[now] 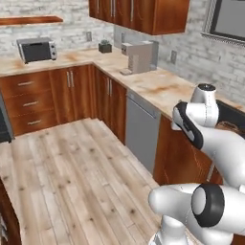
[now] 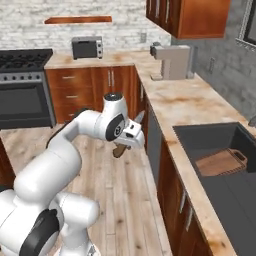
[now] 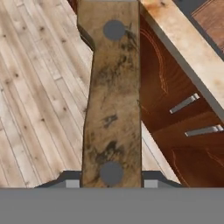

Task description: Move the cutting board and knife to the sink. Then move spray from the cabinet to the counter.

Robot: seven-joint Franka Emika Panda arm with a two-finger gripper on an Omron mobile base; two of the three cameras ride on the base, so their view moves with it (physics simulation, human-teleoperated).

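I have the knife (image 3: 111, 100) clamped in the end effector (image 2: 131, 139): in the hand view its brown wooden handle with two dark rivets runs up the middle of the frame, the fingers partly closed on either side of its lower end. In the right base view the blade tip pokes up beside the wrist, left of centre, over the plank floor. The cutting board (image 2: 220, 162) already lies in the sink (image 2: 200, 137) at the right edge of that view, so I judge the knife carry is the step in hand. Next I need to swing the arm right, over the worktop (image 2: 172, 105) edge, and lower the knife into the basin before letting go. I can read no brand, label or writing anywhere.
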